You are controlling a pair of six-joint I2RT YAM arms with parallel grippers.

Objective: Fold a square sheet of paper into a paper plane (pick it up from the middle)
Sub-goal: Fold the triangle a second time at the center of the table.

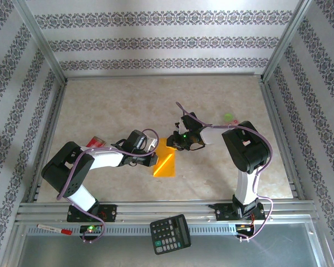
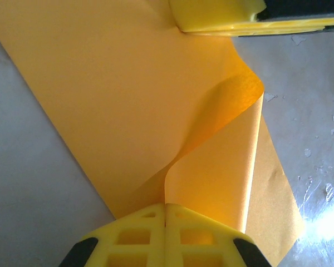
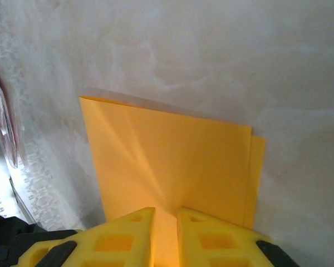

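1. The left gripper (image 2: 166, 219), at the bottom centre of the left wrist view, is pinching the square sheet of paper (image 2: 117, 94) with its yellow fingers pressed flat together. 1 raised layer is coming out from between them.
2. That raised layer is curling up and over toward the right of the frame. By my judgement, the pinch is lifting a flap so it can be laid over and creased.
3. The right gripper (image 3: 166, 225), at the bottom centre of the right wrist view, is standing narrow. Orange paper is filling the slim gap between its fingers, but the fingers are apart and not gripping the sheet.
4. In the right wrist view the paper is lying as 2 stacked layers. The lower one is peeking out along the right side, so the edges are not quite lining up.
5. In the top view the sheet is sitting at the centre of the frame, between the 2 wrists, flat on the table (image 1: 128, 105).
6. The table is showing a pale, marbled, slightly glossy surface, which is probably giving thin paper little grip.
7. Patterned wallpaper (image 1: 156, 39) is lining the enclosure behind and at both sides.
8. A pink packet (image 1: 95, 143) is lying at centre left, and a calculator (image 1: 170, 234) is resting at bottom centre, both well apart from the paper.
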